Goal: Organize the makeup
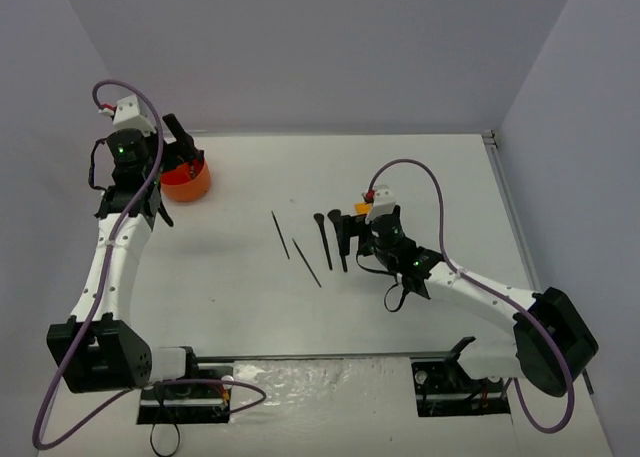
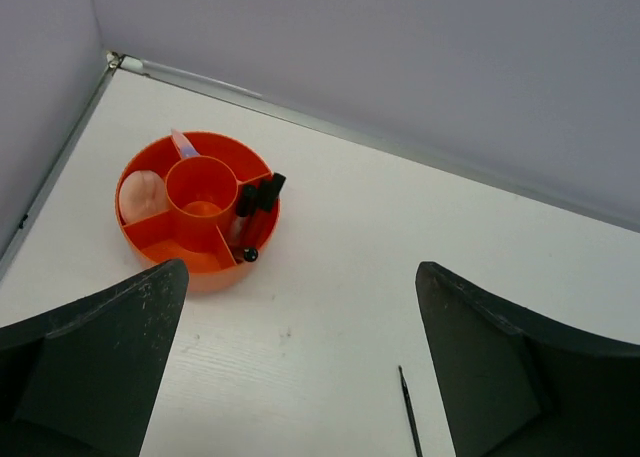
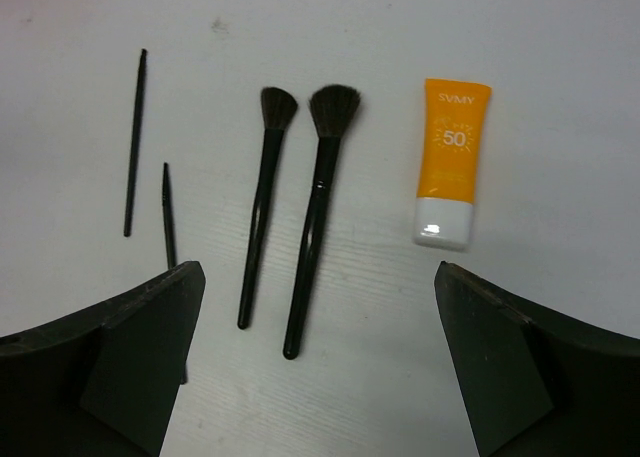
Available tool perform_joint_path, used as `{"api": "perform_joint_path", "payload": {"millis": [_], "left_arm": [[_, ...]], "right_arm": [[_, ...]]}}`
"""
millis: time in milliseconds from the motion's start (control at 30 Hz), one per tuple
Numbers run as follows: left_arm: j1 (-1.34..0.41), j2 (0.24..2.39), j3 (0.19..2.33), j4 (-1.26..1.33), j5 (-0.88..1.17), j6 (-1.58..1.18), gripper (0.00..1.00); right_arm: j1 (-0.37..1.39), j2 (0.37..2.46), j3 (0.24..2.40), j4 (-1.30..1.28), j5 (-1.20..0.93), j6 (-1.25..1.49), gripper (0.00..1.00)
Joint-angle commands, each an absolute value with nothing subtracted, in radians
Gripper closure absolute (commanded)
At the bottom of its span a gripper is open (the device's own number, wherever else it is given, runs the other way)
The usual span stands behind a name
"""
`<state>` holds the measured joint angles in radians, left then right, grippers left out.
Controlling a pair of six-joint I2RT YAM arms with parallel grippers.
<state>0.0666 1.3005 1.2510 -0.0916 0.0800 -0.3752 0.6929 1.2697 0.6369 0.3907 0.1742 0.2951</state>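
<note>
The white table point(image 1: 240, 297) carries everything. The left arm point(image 1: 118, 252) rises from its base at the near left and reaches up to the far left corner. The right arm point(image 1: 480, 297) stretches low from the near right toward the middle of the table. The left gripper point(image 2: 302, 277) hangs above the table with its jaws wide apart, holding nothing. It is just right of the orange holder point(image 2: 190, 277), a round compartmented dish near the back wall. The right gripper point(image 3: 320, 277) is also spread wide and empty, poised over a row of makeup without touching it. Within that row, the orange-white tube point(image 3: 452, 162) lies flat at the right end, cap toward the gripper. Left of it, two black brushes lie side by side, bristles pointing away. The larger brush point(image 3: 315, 227) is nearer the tube, and the smaller brush point(image 3: 262, 207) is just beside it. Further left lie two thin black pencils, apart from each other. The outer pencil point(image 3: 134, 142) is at the far left, and the inner pencil point(image 3: 169, 217) has its near end hidden behind the left finger. Inside the holder, a pink sponge point(image 2: 142, 195) sits in the left compartment. Black items point(image 2: 255, 202) lean in the right compartment, and a lilac stick point(image 2: 183, 142) pokes up at the back.
</note>
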Motion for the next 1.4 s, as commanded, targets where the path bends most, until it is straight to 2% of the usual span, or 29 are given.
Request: {"api": "perform_joint_path", "payload": {"millis": [0,300,400,633,900,1000,1100,1233,1367], "left_arm": [[0.060,1.151,1.269,-0.293,0.219,-0.434,0.03],[0.058,0.969,0.985,-0.331,0.338,-0.401,0.03],[0.058,0.959,0.949,-0.363,0.352,-0.385,0.03],[0.058,0.974,0.953,-0.393,0.360,-0.385,0.03],[0.060,0.974,0.951,-0.390,0.372,-0.391,0.03],[0.058,0.979,0.950,-0.382,0.385,-0.397,0.03],[0.057,0.983,0.948,-0.375,0.402,-0.403,0.03],[0.051,0.992,0.941,-0.361,0.428,-0.432,0.03],[0.030,0.999,0.959,-0.348,0.474,-0.482,0.03]], "right_arm": [[0.591,1.282,0.719,0.289,0.232,0.344,0.04],[0.462,1.506,0.872,0.242,0.077,0.288,0.07],[0.444,1.571,0.906,0.242,0.047,0.285,0.10],[0.440,1.707,0.936,0.261,0.031,0.284,0.25],[0.439,1.751,0.921,0.280,0.031,0.284,0.49],[0.439,1.746,0.909,0.302,0.035,0.285,0.66],[0.439,1.723,0.891,0.329,0.032,0.279,0.76],[0.439,1.691,0.882,0.330,0.046,0.261,0.98],[0.447,1.607,0.840,0.371,0.027,0.247,1.00]]}}
